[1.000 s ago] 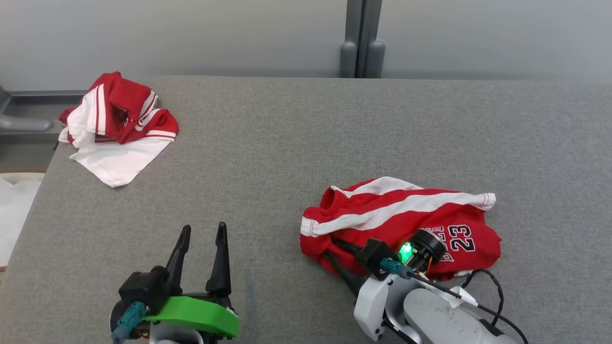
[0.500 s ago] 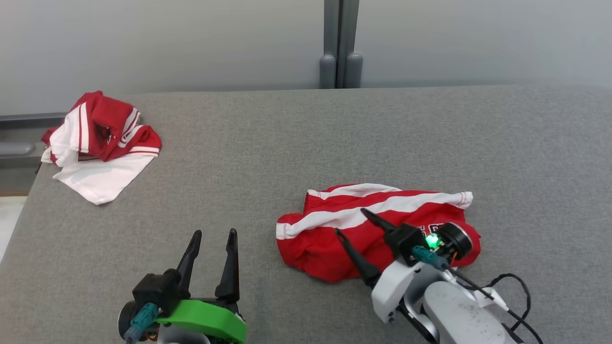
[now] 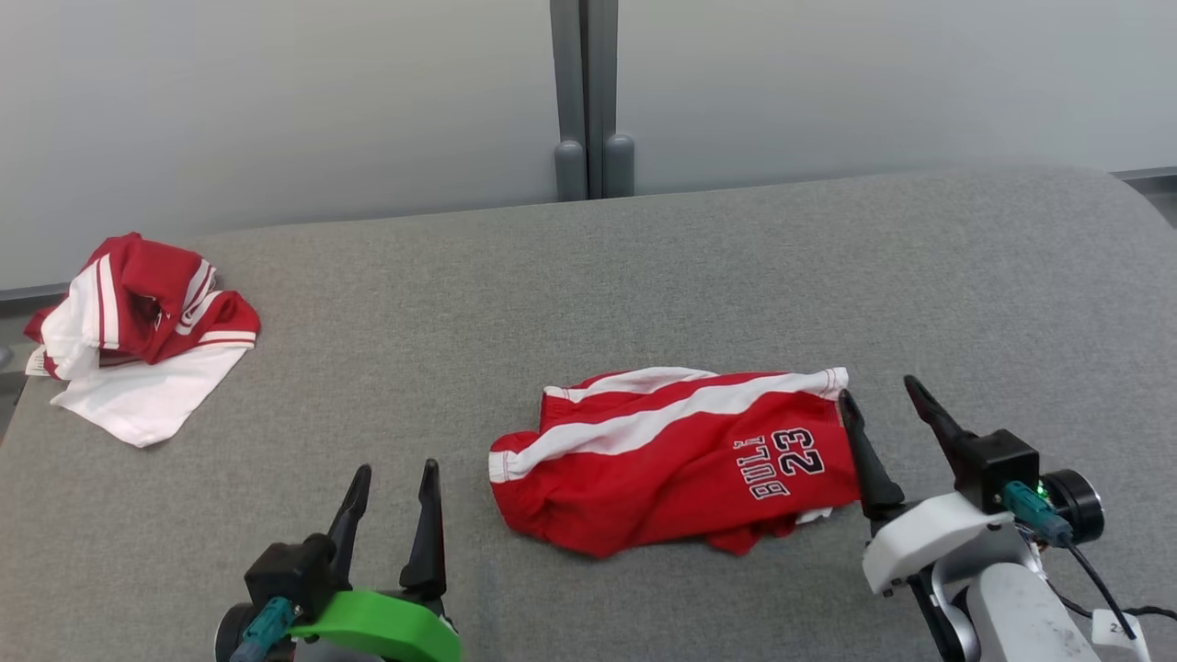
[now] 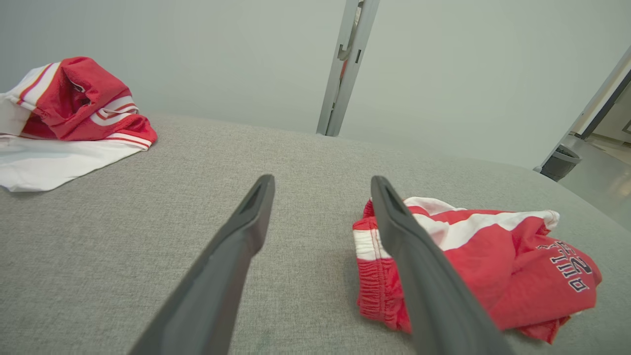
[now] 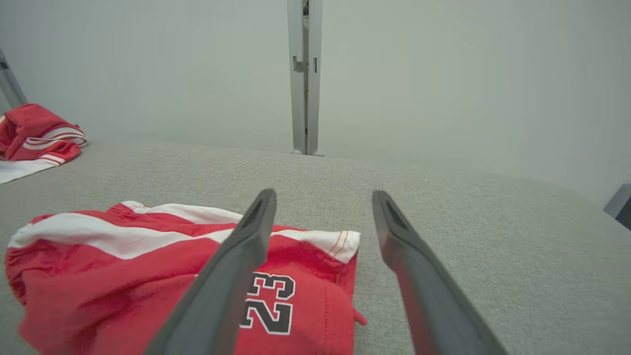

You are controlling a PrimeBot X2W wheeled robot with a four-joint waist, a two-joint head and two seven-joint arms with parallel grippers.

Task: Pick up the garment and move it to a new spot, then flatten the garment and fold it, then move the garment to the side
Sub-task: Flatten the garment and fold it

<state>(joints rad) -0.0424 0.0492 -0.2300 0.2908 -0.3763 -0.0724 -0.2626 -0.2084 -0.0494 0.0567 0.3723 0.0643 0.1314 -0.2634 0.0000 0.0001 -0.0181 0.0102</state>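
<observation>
Right tool [image 3: 875, 388] released garment [image 3: 662, 460], open beside its right edge.

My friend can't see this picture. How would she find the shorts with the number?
Start at the big grey table. Two red-and-white clothes lie on it: skip the crumpled pile at its far left corner and take the one near the front middle. Only these shorts show a dark "23".

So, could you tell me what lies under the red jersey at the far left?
A white cloth sticks out from under the jersey; the rest of it is covered.
</observation>
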